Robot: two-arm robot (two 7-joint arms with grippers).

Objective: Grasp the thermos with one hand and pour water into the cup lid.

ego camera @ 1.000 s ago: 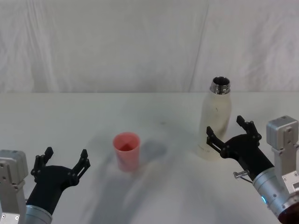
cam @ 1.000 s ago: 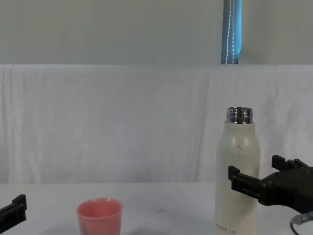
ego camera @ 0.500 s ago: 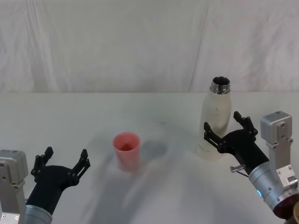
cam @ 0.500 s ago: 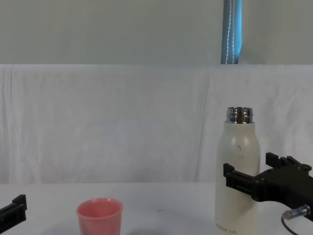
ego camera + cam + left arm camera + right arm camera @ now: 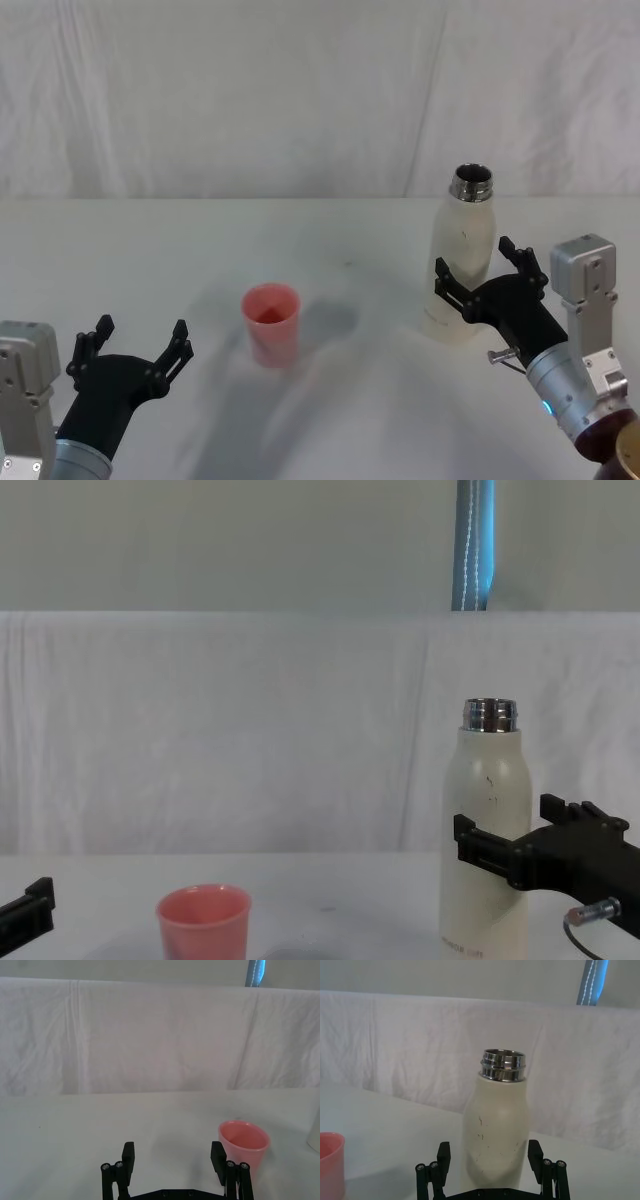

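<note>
The thermos (image 5: 462, 256) stands upright at the right of the table, cream-white with an uncapped steel neck (image 5: 503, 1065); it also rises at the right of the chest view (image 5: 487, 810). My right gripper (image 5: 484, 275) is open, its fingers (image 5: 478, 846) reaching to either side of the thermos's lower body without closing on it. The pink cup lid (image 5: 271, 323) stands upright near the table's middle, to the left of the thermos (image 5: 496, 1132), and shows as well in the chest view (image 5: 203, 921). My left gripper (image 5: 136, 344) rests open at the near left, with the cup lid (image 5: 243, 1147) ahead of it.
A white cloth hangs as a backdrop behind the table. A blue pole (image 5: 474, 545) stands behind the cloth at the back right. Bare tabletop lies between the cup lid and the thermos.
My right gripper has moved forward and left, so its open fingers now flank the thermos's lower body. The left arm, the thermos and the cup lid have not moved.
</note>
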